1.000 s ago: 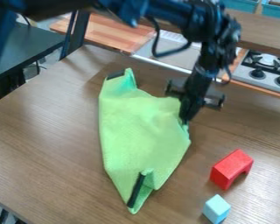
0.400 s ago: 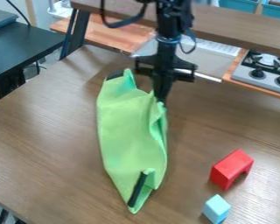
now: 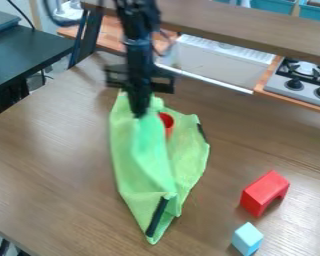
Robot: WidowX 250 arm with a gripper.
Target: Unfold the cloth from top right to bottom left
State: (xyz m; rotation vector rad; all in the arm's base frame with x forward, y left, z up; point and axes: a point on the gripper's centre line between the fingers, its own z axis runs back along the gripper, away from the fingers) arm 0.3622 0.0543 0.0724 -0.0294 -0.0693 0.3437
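One green cloth [image 3: 189,145] lies on the wooden table [image 3: 49,155], left of centre, its upper part raised in a loose fold and its lower end tapering to a corner with a dark strip [image 3: 156,218]. The black gripper [image 3: 139,114] looks closed on the cloth near its top end. Just right of the fold, a red object [image 3: 167,123] peeks out. Further right are a red block [image 3: 263,193] and a light blue block [image 3: 247,238], well apart from the cloth. Drawing the held layer across seems the step in hand; next it likely needs carrying down toward the bottom left, lowering, and letting go once flat
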